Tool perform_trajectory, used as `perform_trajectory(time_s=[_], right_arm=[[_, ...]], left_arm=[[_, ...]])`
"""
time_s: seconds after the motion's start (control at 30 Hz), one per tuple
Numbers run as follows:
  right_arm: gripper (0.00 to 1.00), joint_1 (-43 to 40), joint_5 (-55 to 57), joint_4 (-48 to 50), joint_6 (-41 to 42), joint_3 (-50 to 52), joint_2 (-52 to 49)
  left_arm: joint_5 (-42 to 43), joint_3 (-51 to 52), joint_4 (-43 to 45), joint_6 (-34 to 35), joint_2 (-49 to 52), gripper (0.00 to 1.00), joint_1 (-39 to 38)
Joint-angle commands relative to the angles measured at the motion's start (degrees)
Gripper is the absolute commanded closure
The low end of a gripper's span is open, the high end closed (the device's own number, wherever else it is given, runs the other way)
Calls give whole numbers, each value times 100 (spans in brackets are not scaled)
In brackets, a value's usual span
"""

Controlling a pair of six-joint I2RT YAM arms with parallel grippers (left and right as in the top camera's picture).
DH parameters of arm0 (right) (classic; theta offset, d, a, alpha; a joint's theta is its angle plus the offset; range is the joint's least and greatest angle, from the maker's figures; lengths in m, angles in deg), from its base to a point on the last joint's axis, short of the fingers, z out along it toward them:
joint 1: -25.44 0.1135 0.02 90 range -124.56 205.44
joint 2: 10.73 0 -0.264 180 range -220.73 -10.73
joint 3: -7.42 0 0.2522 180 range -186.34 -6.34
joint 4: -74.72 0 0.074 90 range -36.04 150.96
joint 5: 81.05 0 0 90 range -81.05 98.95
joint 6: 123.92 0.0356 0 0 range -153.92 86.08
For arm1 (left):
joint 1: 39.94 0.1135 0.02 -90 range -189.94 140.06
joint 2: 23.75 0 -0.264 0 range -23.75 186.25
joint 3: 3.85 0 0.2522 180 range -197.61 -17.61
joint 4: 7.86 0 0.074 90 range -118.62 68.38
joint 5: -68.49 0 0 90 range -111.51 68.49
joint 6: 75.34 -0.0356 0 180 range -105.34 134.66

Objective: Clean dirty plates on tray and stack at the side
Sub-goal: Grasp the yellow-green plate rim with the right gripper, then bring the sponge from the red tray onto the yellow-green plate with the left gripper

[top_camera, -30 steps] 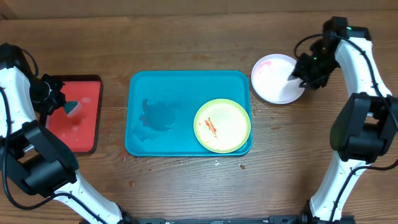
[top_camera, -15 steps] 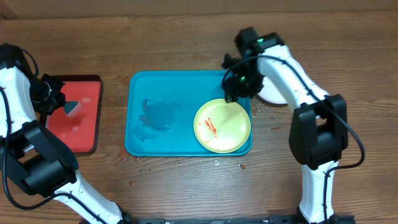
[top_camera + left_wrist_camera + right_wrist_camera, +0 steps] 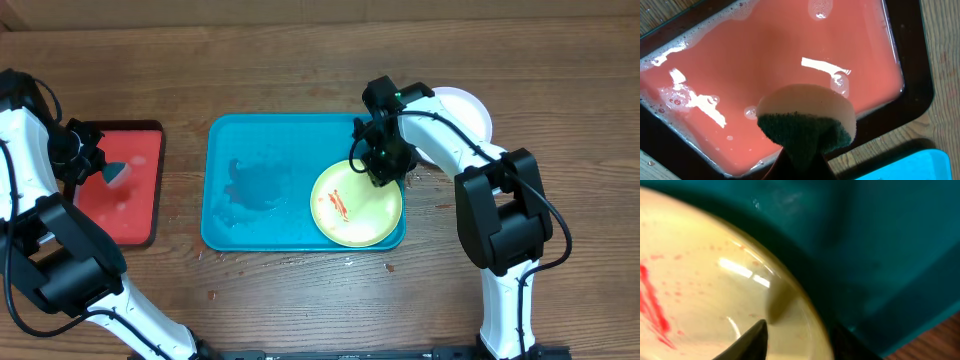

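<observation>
Reaching down over the tray (image 3: 260,135), your right gripper (image 3: 383,165) meets the far rim of the yellow-green plate (image 3: 350,215), smeared and lying at the tray's right end, likely to steady it. The jaws are partly open, but whether they are moving cannot be told. Left of the tray, your left gripper (image 3: 95,167) pinches the sponge (image 3: 807,125) above the soapy red tray (image 3: 140,215).

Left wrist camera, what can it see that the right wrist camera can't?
Only the left wrist camera shows the sponge held above the red tray, which is full of soapy, bubbly water. Only the right wrist camera shows the yellow-green plate close up, with red sauce smeared on it. Both show a bit of the blue tray and the wooden table.
</observation>
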Motion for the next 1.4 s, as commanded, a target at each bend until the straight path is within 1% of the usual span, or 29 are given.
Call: perform_trajectory(time_s=[0.0, 0.13, 0.23, 0.37, 0.4, 0.5, 0.57, 0.63, 0.7, 0.8, 0.93, 1.1, 1.13, 1.17, 1.2, 1.27, 1.3, 1.37], right_arm=[[70, -26, -107, -50, 173, 37, 87], [73, -24, -105, -195, 789, 37, 87], [73, -24, -103, -313, 1137, 37, 87], [80, -24, -101, -352, 1679, 87, 87], [84, -26, -103, -339, 1729, 116, 87], [86, -26, -85, -219, 1991, 262, 83], [87, -24, -85, -114, 2238, 389, 83], [90, -24, -90, -2, 2470, 511, 83], [96, -24, -175, 162, 2802, 601, 79], [96, -20, -446, 398, 3014, 603, 79], [96, 83, -778, 863, 3224, 603, 79], [96, 310, -745, 1362, 3348, 603, 76], [94, 354, -664, 1449, 3493, 603, 63], [86, 393, -560, 1528, 3676, 603, 55], [75, 422, -474, 1602, 3799, 603, 28], [69, 446, -468, 1631, 3797, 603, 11], [64, 448, -470, 1596, 3827, 603, 9], [62, 446, -468, 1440, 4013, 603, 9]], left_arm=[[59, 31, 17, -55, -208, 96, -50], [59, 31, 22, -57, -208, 96, -76], [59, 31, 20, -57, -208, 96, -107], [66, 31, 4, -59, -208, 96, -168], [87, 28, 0, -101, -208, 96, -190], [566, 31, 26, -455, -208, 96, -262], [1167, 28, 107, -846, -208, 96, -350], [1663, 28, 192, -1283, -208, 96, -455], [2146, 28, 219, -1700, -208, 96, -658], [2411, 28, 199, -2004, -208, 96, -984], [2426, 28, 192, -2295, -208, 96, -1617], [2352, 31, 146, -2461, -197, 96, -2557], [2221, 31, 118, -2459, -190, 96, -2763], [2033, 31, 72, -2459, -186, 96, -2962], [1755, 31, 11, -2450, -179, 96, -3189], [1370, 31, -66, -2398, -144, 96, -3532], [1228, 31, -98, -2358, -120, 96, -3711], [1056, 31, -125, -2347, -70, 96, -4050]])
